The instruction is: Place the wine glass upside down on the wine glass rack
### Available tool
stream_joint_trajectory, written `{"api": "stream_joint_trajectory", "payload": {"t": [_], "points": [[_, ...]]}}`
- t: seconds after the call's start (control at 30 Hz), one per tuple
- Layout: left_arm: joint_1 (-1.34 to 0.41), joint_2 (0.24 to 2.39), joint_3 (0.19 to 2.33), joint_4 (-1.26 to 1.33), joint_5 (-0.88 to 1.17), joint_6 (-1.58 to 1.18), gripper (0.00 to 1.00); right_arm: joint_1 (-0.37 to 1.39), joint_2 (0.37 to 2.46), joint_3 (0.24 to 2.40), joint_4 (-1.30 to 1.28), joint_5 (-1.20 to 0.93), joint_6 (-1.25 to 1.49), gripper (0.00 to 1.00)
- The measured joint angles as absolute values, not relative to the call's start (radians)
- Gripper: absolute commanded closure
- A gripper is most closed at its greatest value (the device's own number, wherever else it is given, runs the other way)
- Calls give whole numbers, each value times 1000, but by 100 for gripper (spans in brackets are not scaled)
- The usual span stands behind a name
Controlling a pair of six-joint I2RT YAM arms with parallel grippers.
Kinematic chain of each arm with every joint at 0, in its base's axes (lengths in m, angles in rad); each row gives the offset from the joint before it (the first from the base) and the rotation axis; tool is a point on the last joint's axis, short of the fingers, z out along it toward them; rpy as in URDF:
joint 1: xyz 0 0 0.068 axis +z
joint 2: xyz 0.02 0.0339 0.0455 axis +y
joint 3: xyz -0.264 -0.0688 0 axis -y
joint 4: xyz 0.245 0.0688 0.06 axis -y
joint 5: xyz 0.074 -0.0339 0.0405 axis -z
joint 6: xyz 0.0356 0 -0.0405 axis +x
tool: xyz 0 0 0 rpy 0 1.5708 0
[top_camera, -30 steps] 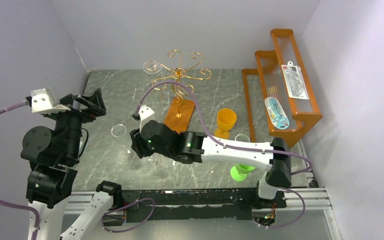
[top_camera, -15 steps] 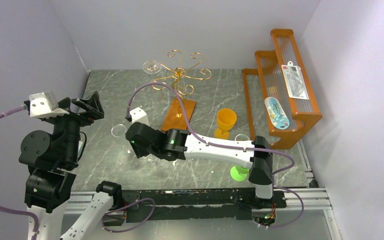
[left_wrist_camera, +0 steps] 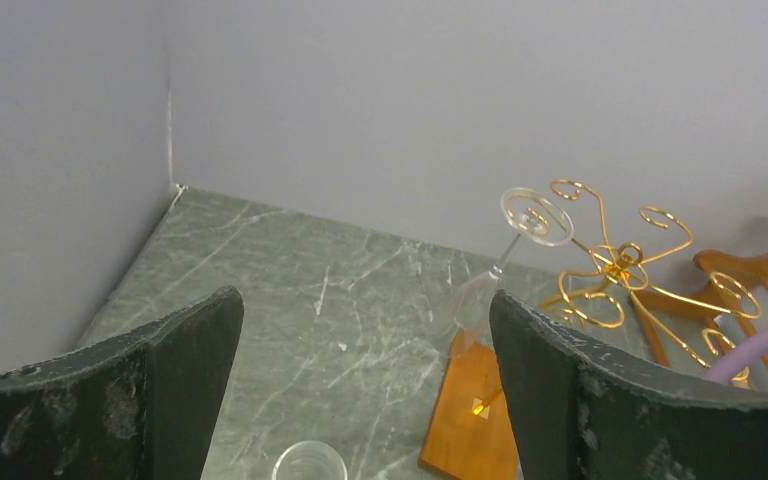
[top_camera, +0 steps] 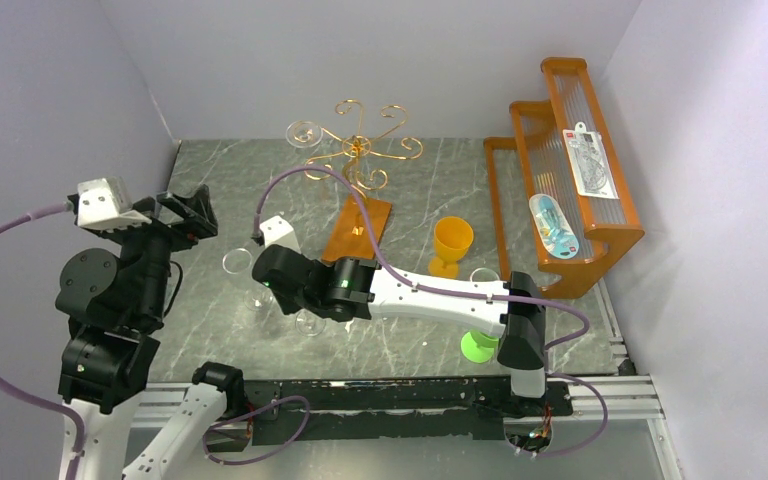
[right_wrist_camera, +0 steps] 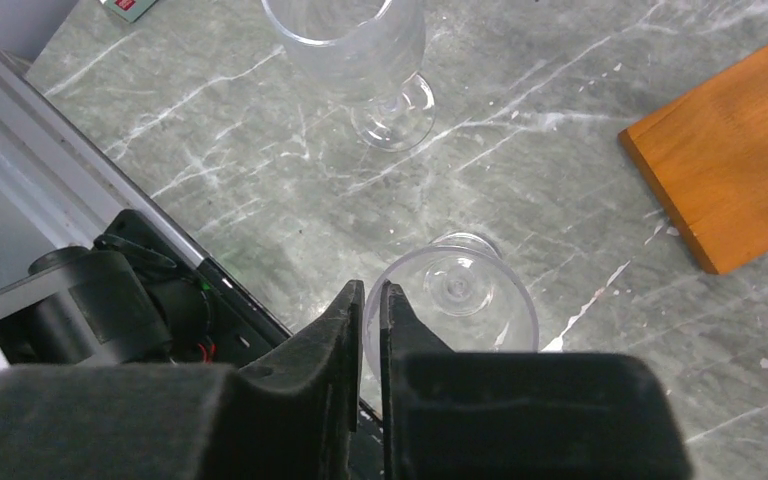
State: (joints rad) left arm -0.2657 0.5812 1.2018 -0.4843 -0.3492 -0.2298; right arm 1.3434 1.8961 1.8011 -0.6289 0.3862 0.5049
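A clear wine glass (right_wrist_camera: 457, 292) stands upright on the marble, also in the top view (top_camera: 310, 322). My right gripper (right_wrist_camera: 372, 296) is shut on its near rim, one finger inside the bowl and one outside; from above, the gripper (top_camera: 282, 300) is mostly hidden under its wrist. The wine glass rack (top_camera: 360, 150), gold wire on an orange-brown wooden base (top_camera: 360, 228), stands at the back with one glass (top_camera: 303, 133) hanging upside down from it. My left gripper (left_wrist_camera: 365, 300) hovers open and empty at the left (top_camera: 185, 205), facing the rack (left_wrist_camera: 620, 265).
A second upright wine glass (right_wrist_camera: 360, 45) stands just beyond the held one, seen also from the left wrist (left_wrist_camera: 308, 462). An orange goblet (top_camera: 453, 240), a green cup (top_camera: 478, 345) and a clear glass (top_camera: 483, 275) stand right of centre. The orange stepped shelf (top_camera: 560, 180) fills the right side.
My right arm moved down to the wine glass and its jaws closed on the rim. The left arm shifted slightly downward, still open.
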Motion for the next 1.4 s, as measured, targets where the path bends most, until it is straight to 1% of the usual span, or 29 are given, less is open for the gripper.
{"api": "stream_joint_trajectory", "payload": {"t": [0.03,0.07,0.23,0.33,0.5,0.6,0.77,0.83,1.07,1.23,1.4], "points": [[-266,582,1198,-493,-347,-239,3,1343,1896,1800,-628,386,500,99],[-266,582,1196,-499,-344,-247,3,1343,1895,1798,-625,387,496,100],[-266,582,1163,-515,-292,-331,3,1343,1851,1740,-592,398,473,100],[-266,582,1137,-530,-247,-410,6,1343,1787,1666,-568,414,458,100],[-266,579,1099,-543,-166,-543,8,1343,1602,1481,-475,442,419,100],[-266,571,1073,-580,-139,-648,4,1343,1465,1359,-387,467,393,100],[-266,540,1013,-665,-119,-860,3,1343,1259,1174,-201,513,346,100],[-266,530,984,-685,-91,-925,7,1343,1200,1120,-139,527,327,100],[-266,517,872,-649,72,-1109,10,1343,1076,967,67,548,271,100],[-266,514,786,-615,179,-1243,16,1343,1058,934,212,549,245,100],[-266,475,668,-515,252,-1405,14,1343,1059,912,335,530,226,100]]}}
